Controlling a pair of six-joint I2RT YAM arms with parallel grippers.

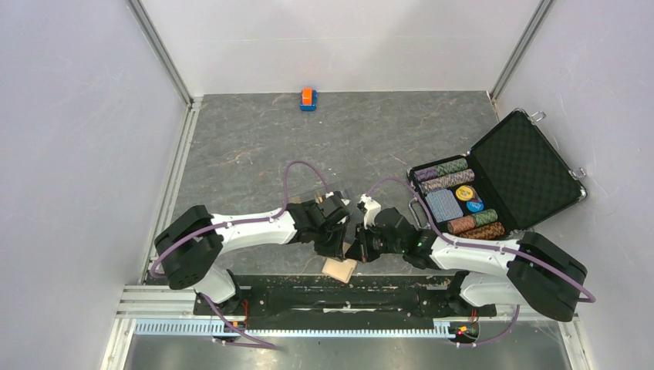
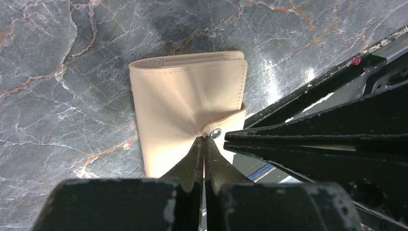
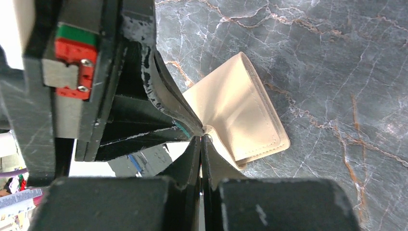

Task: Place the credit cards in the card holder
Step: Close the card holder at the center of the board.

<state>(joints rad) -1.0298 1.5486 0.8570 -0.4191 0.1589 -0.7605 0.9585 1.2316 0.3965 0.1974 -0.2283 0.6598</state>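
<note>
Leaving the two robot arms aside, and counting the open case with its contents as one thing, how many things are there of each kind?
card holder, tan: 1
black case, open, with poker chips: 1
orange-and-blue block: 1
clear, flat thing with card-like pieces, partly hidden: 1
Total: at least 4

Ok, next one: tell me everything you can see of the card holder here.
The card holder is a flat beige sleeve, leather-like, with stitched edges and a small tab bearing a metal snap. No card shows in it. It is near the front edge of the table. The left gripper and right gripper meet over it, each with jaws shut on it by the tab. Whether it is lifted or resting is unclear.
</note>
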